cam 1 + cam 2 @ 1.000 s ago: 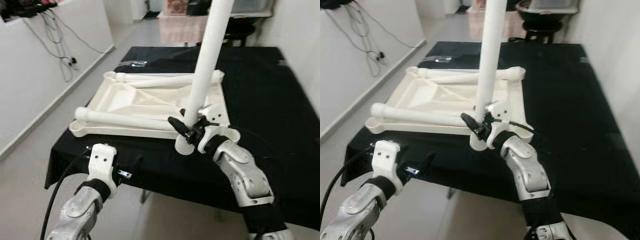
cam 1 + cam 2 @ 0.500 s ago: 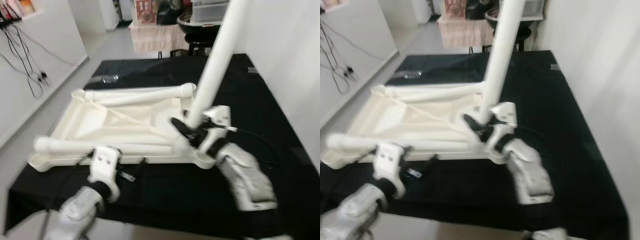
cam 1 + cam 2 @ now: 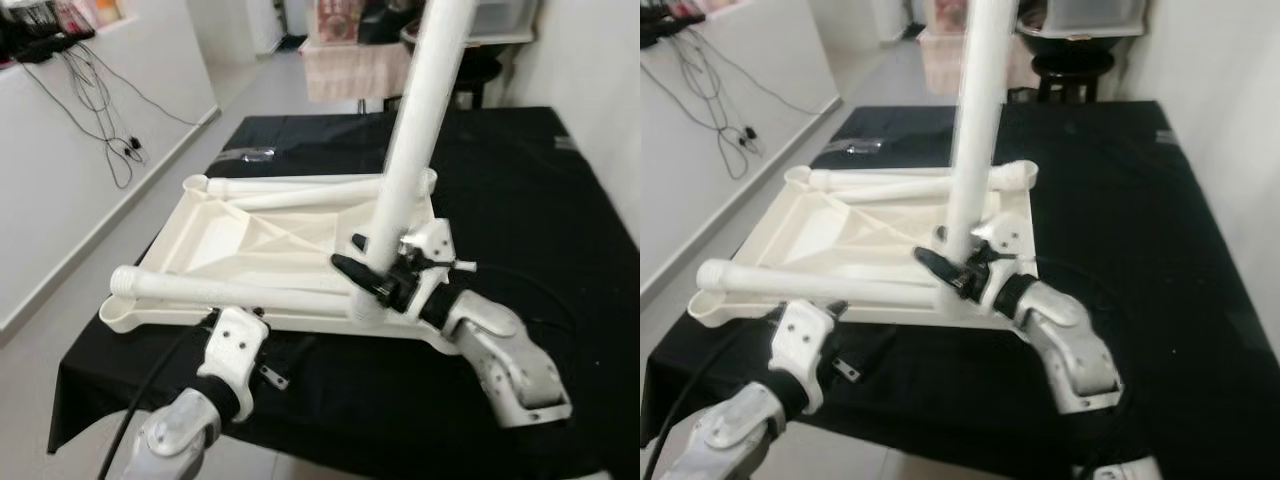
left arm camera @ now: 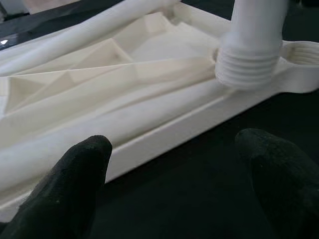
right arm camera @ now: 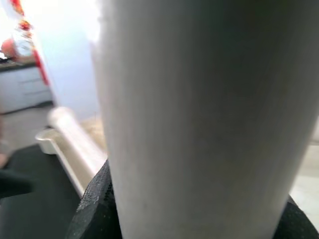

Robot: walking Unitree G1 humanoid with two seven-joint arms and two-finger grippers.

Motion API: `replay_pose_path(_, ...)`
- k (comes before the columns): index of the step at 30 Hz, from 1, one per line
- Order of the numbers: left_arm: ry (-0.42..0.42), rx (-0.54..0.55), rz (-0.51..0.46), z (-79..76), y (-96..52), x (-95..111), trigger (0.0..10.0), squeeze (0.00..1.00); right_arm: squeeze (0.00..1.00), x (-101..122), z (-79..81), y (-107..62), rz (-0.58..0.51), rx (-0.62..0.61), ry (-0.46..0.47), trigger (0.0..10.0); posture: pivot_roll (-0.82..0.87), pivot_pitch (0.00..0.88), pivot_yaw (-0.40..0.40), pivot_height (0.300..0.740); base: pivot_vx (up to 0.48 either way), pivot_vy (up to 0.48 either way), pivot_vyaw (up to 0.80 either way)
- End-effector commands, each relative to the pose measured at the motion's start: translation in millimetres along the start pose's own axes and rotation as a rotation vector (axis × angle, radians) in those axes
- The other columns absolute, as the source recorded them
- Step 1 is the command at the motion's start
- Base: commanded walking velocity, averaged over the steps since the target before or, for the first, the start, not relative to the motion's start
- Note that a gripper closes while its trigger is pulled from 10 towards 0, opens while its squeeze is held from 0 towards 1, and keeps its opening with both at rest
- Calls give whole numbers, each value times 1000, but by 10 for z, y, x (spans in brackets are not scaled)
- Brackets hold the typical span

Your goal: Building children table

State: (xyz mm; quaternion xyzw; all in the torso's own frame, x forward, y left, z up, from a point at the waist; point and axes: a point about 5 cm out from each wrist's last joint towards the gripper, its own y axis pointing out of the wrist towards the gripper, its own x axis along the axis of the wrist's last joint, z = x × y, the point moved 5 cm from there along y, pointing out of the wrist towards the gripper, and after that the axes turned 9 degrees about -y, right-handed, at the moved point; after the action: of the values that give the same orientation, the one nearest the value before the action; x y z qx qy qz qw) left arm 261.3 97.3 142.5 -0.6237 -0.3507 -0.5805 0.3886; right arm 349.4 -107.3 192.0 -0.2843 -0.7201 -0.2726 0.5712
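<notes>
Right gripper [image 3: 372, 281] clamps an upright white table leg [image 3: 415, 140] at the tabletop's near corner.
The leg's base meets the overturned white tabletop [image 3: 250, 235] on the black-covered table [image 3: 520, 200]. The left gripper [image 4: 169, 179], fingers spread, hovers beside the tabletop's near edge; other legs [image 3: 220, 290] lie across it.

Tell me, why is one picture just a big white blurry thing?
In the right wrist view the white table leg sits so close to the camera that it is out of focus, with the room behind washed out by bright light. The left wrist view is sharper, though its black fingers are soft. Both eye views are somewhat blurred by motion.
</notes>
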Motion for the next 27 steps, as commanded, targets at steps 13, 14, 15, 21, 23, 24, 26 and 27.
replay_pose_path(13, 9, 108, -12, 192, -104, 29, 10000, 0, 0, 171, -423, -105, -44, -86, -48, 10000, 6, 98, 81, 740, 0, -211, 0)
replay_pose_path(14, 9, 108, -12, 192, -104, 29, 10000, 0, 0, 171, -423, -105, -44, -86, -48, 10000, 6, 98, 81, 740, 0, 0, 0)
replay_pose_path(15, -5, 129, -17, 227, -116, 32, 10000, 0, 0, 192, -401, -112, -56, -64, -44, 10000, 6, 98, 81, 740, 0, 0, 0)
replay_pose_path(21, -6, 92, -19, 151, -165, 27, 10000, 0, 0, 224, -313, -171, -80, 43, -47, 10000, 10, 121, 86, 740, 0, 0, 0)
replay_pose_path(23, -11, 87, -21, 140, -173, 30, 10000, 0, 0, 236, -293, -186, -86, 68, -40, 10000, 10, 127, 89, 740, 0, 0, 0)
replay_pose_path(24, -12, 79, -19, 123, -184, 29, 10000, 0, 0, 237, -251, -208, -83, 111, -40, 10000, 11, 134, 87, 740, 0, 0, 0)
replay_pose_path(26, -13, 73, -18, 111, -191, 29, 10000, 0, 0, 236, -222, -223, -80, 139, -41, 10000, 12, 136, 87, 740, 0, 0, 0)
replay_pose_path(27, -13, 52, -15, 76, -203, 32, 10000, 0, 0, 227, -177, -229, -76, 174, -37, 10000, 13, 147, 85, 740, 0, 0, 0)
